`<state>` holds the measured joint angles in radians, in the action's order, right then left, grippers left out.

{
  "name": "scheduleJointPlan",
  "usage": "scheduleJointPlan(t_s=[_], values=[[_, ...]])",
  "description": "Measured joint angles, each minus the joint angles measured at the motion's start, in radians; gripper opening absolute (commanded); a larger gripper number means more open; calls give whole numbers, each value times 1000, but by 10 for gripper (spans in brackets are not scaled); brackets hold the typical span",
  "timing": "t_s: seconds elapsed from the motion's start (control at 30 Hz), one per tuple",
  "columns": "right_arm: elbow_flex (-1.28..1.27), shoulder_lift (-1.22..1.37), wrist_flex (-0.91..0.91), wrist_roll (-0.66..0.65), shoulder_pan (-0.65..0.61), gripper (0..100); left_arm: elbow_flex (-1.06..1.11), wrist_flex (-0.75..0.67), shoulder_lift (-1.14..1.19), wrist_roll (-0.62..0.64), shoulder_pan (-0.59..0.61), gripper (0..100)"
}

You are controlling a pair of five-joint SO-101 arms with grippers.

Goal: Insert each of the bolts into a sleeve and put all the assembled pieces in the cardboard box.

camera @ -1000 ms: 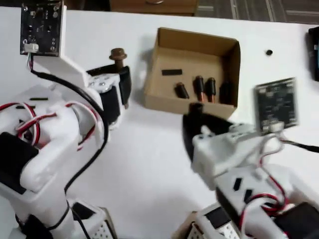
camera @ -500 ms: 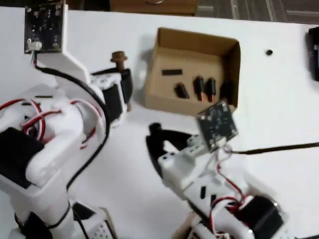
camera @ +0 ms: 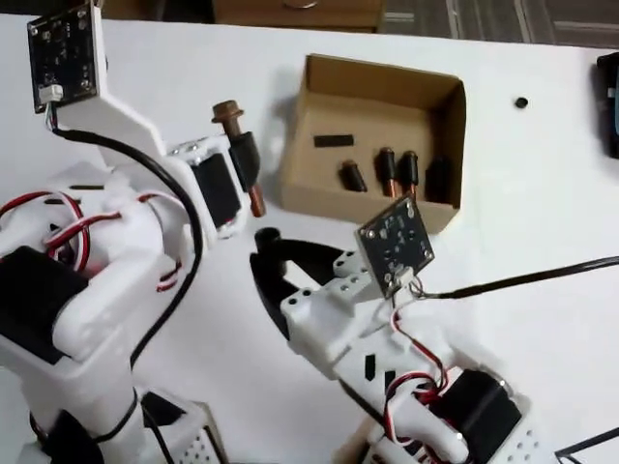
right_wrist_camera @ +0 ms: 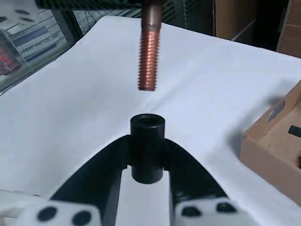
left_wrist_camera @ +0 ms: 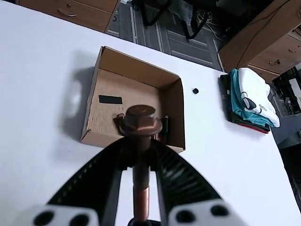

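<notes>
White counter (camera: 542,213) spreads under both arms, and we take the cardboard box (camera: 379,73) as our landmark: it sits open-topped toward the far side, with wooden drawers (left_wrist_camera: 70,7) and a pile of folded cloths (left_wrist_camera: 249,101) beyond it. On the box floor we see three assembled pieces (camera: 387,172) lying side by side, copper ends showing out of black sleeves, and next to them a darker piece (camera: 437,179) against the wall that we cannot make out. A black strip (camera: 333,141) lies flat on the box floor, apart from them. Off the box's short wall nearest the left arm, the left pincer (left_wrist_camera: 141,157) pinches a copper bolt (left_wrist_camera: 140,123) around its shank just under the flanged head, head up and threaded end down. In front of the box's near wall, on the arms' side, the right pincer (right_wrist_camera: 147,162) grips a short black sleeve (right_wrist_camera: 147,148) around its lower half, upright, with its open bore facing up. From the right wrist we see the bolt's threaded tip hanging above the sleeve's mouth, close to in line with it yet clearly apart from it. Past the box's far corner, a small dark thing (camera: 522,101) rests alone on the counter.
</notes>
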<state>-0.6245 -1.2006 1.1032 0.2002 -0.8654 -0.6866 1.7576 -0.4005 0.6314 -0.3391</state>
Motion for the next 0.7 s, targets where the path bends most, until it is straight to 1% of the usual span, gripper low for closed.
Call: scheduleJointPlan(t_s=[0.1,0.17,0.43,0.57,0.7], values=[[0,18,-2,34,2,19,0,-2,0,-69,0,21],[0,34,-5,54,5,19,0,-6,0,-89,0,21],[0,37,-6,63,11,19,0,-9,0,-100,-3,21],[21,63,-6,63,11,19,0,-11,0,-107,-58,20],[54,80,-6,63,11,19,0,-21,0,-107,-80,20]])
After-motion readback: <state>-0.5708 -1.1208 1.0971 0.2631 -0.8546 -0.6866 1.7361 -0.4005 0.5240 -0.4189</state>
